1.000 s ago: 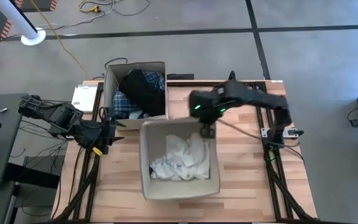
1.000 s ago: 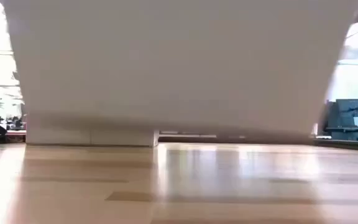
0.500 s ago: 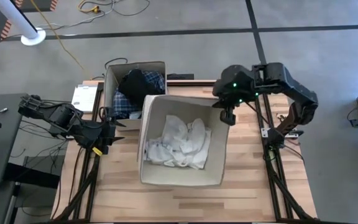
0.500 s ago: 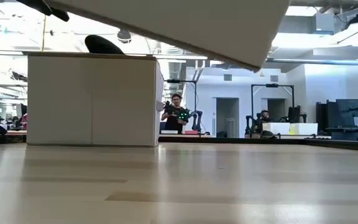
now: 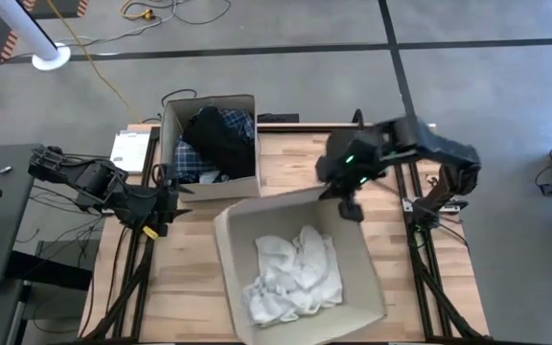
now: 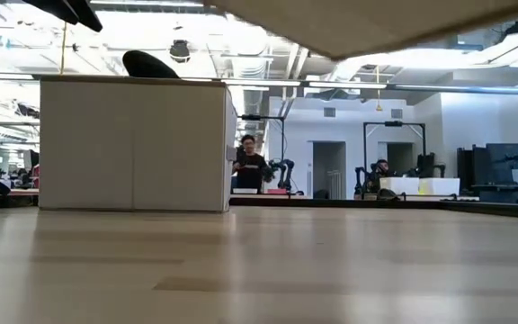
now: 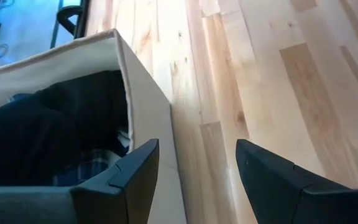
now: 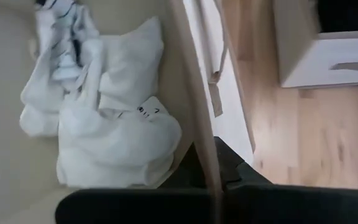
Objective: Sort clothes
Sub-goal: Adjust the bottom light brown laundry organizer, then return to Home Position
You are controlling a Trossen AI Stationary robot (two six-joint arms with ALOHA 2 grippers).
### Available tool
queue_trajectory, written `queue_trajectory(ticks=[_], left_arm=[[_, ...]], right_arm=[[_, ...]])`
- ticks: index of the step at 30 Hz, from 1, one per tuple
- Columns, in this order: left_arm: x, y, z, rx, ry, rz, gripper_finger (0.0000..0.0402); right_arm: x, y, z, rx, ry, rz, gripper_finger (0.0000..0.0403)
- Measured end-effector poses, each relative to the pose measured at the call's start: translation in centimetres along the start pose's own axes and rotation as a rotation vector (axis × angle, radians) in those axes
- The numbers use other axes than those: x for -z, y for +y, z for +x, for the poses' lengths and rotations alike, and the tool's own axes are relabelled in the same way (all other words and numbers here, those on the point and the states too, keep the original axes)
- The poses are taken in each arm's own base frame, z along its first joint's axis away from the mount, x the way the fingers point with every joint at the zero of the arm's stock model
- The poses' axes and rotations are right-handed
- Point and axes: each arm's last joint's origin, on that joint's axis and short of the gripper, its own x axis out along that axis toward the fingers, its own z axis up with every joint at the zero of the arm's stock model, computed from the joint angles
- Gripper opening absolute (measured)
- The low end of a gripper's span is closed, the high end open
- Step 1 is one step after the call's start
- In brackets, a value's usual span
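Clothes, white, heaped in tilted box | right tool clamped on box rim, lifting it off desk | left tool half-open, empty, beside dark-clothes box

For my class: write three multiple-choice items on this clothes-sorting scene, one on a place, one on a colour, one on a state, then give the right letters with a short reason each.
1. Where does the box of dark clothes stand?
A. at the table's far edge
B. on the floor
C. inside the other box

2. What colour are the clothes in the box that the right gripper holds?
A. red
B. white
C. green

3. How is the box of white clothes placed?
A. flat on the table
B. lying upside down
C. lifted and tilted

Answers: 1 A, it sits on the wood at the far edge; 2 B, the pile inside is white; 3 C, the low view shows its underside clear of the table.
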Motion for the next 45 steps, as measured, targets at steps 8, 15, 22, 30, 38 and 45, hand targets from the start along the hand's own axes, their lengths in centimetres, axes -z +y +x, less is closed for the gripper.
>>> queue_trajectory(ticks=[8, 15, 22, 30, 38, 45], left_arm=[[-0.1, 0.0, 0.0, -0.015, -0.009, 0.006, 0.0207], [-0.1, 0.0, 0.0, -0.016, -0.009, 0.005, 0.0207], [-0.1, 0.0, 0.0, -0.016, -0.009, 0.004, 0.0207], [-0.5, 0.1, 0.0, -0.045, -0.041, 0.031, 0.0207], [-1.5, 0.9, -1.3, -0.068, -0.111, 0.018, 0.0207], [-1.5, 0.9, -2.1, 0.1, -0.133, -0.083, 0.0207]], right_arm=[[-2.4, 0.3, 9.6, 0.012, 0.141, -0.035, 0.0], [-3.9, -2.4, 17.8, -0.013, 0.185, 0.008, 0.0], [-4.5, -4.5, 21.3, -0.188, 0.166, 0.07, 0.003], [-5.6, -4.0, 18.8, -0.236, 0.035, -0.02, 0.0172], [-6.2, -4.1, 14.6, -0.13, -0.079, -0.032, 0.0291], [-2.5, -2.6, 9.9, 0.087, 0.173, 0.081, 0.029]])
